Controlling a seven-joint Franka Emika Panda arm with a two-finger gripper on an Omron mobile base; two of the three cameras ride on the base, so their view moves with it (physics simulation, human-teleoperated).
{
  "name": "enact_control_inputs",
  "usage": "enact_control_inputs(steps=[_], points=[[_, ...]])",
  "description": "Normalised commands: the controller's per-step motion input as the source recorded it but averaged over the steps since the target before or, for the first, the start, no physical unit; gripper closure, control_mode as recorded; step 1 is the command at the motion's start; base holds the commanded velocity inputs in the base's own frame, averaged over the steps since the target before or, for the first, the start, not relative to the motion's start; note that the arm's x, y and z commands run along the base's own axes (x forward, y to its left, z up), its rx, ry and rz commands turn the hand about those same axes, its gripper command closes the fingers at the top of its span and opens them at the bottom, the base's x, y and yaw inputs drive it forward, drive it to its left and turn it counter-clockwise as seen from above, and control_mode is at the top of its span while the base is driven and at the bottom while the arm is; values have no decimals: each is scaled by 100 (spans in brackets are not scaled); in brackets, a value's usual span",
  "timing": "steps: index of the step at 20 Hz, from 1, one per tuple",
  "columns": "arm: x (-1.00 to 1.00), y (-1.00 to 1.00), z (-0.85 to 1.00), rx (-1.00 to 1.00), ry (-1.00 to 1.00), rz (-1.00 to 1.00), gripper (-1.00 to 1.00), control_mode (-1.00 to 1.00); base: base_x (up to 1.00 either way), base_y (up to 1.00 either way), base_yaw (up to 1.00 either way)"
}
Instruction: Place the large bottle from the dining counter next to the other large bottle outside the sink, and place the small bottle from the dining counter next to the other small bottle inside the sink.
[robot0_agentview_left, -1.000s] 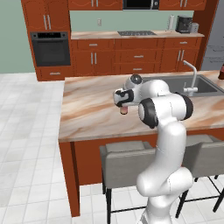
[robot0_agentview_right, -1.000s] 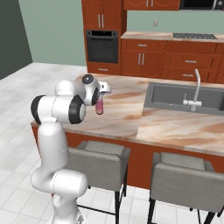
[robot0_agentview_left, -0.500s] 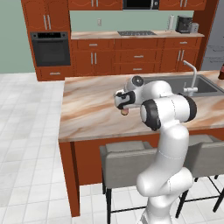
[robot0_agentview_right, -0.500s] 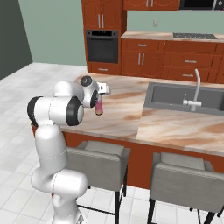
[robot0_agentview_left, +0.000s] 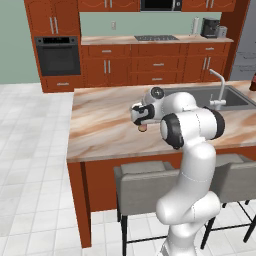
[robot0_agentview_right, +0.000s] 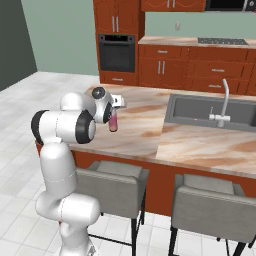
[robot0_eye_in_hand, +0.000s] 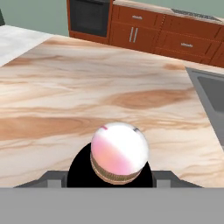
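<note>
1 gradient bottle (robot0_agentview_right: 113, 121) clamped in claw (robot0_agentview_right: 114, 116), lifted above table (robot0_agentview_right: 145, 130), left of sink (robot0_agentview_right: 210, 112); 2 stools (robot0_agentview_right: 114, 184) below.

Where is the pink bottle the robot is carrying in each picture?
Left base view: the pink bottle peeks out below the hand, just left of the white arm, mid-picture.
Right base view: it hangs at the hand, left of centre, above the dining counter.
Hand view: bottom centre, seen end-on.
Shared landmark: the sink.
</note>
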Motion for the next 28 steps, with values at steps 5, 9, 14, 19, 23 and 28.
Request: enact_control_inputs(steps=[5, 9, 14, 19, 23, 28], points=[[0, 0, 0, 0, 0, 0, 100, 100, 0, 4, 0], [0, 0, 0, 0, 0, 0, 100, 100, 0, 3, 0], [0, 0, 0, 0, 0, 0, 100, 100, -12, 2, 0], [0, 0, 0, 0, 0, 0, 100, 100, -9, 23, 0], [0, 0, 0, 0, 0, 0, 100, 100, -16, 42, 0], [0, 0, 0, 0, 0, 0, 100, 100, -30, 43, 0]])
